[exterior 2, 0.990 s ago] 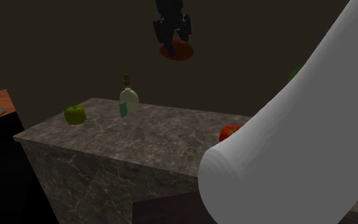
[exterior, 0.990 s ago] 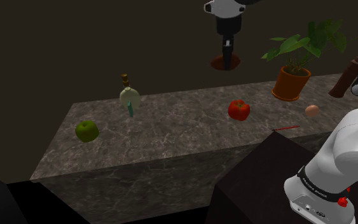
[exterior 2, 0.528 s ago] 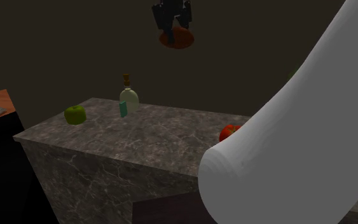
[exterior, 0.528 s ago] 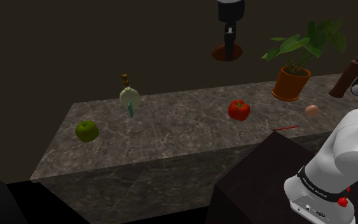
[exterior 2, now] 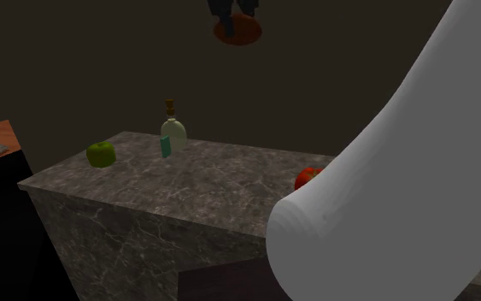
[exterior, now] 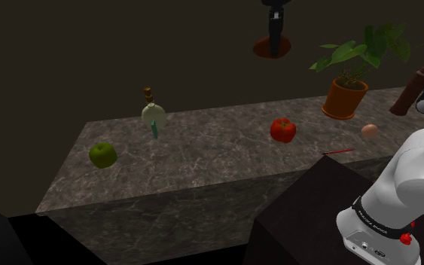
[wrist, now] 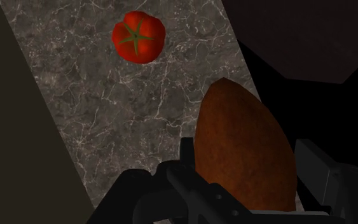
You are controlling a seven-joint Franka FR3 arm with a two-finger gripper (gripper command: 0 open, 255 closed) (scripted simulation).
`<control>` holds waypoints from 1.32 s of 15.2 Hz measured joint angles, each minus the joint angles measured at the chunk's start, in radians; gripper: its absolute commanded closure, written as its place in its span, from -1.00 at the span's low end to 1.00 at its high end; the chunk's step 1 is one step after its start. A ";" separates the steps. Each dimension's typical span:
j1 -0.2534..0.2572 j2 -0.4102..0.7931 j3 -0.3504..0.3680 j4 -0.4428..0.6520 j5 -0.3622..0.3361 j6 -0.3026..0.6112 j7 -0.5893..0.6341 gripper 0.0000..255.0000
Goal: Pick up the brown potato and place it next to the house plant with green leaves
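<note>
A grey marbled worktop [exterior: 202, 162] is seen, with several things spread well apart on it. A green apple [exterior: 102, 154] is set near the end at the shoulder view's left. A pale round bottle [exterior: 154, 115] with a cork and a small teal block in front of it is stood upright by the far edge. A red tomato [exterior: 282, 129] is laid toward the right and a pale egg [exterior: 369, 131] further right. A thin red stick [exterior: 338, 151] is laid nearer the front edge, between them.
</note>
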 measured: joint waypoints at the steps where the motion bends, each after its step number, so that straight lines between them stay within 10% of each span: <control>1: 0.000 0.008 0.001 0.021 -0.001 -0.013 -0.002 1.00; 13: -0.002 0.089 0.011 0.275 -0.014 -0.185 -0.024 1.00; 20: -0.048 -0.026 -0.082 0.166 -0.038 -0.164 -0.166 1.00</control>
